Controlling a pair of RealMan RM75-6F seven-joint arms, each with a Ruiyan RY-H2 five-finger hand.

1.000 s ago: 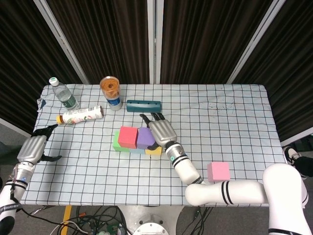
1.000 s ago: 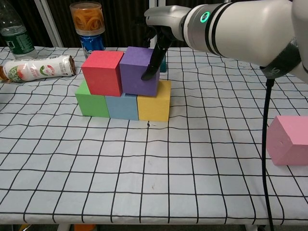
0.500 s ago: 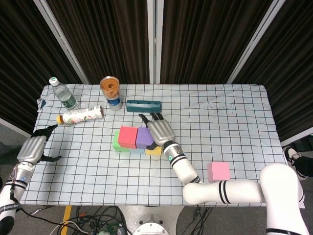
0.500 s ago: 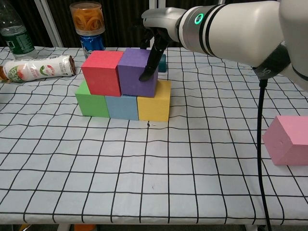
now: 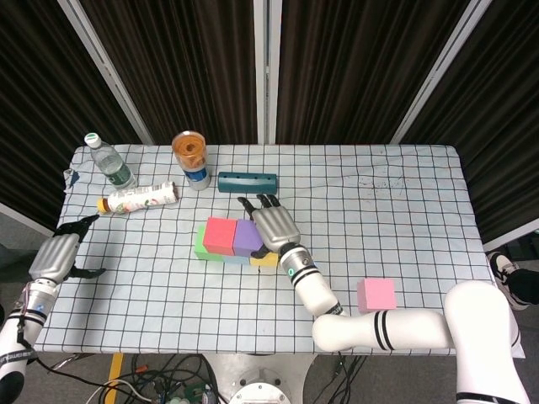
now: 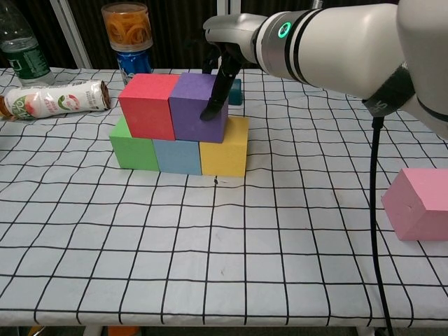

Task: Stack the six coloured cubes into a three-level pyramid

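Chest view: purple cube square atop the blue cube and yellow cube, flush against the red cube, which sits over the green cube. Right hand above-right of purple, a fingertip touching its front face, gripping nothing. Pink cube well apart, far right. Left hand far left, fingers apart, empty.
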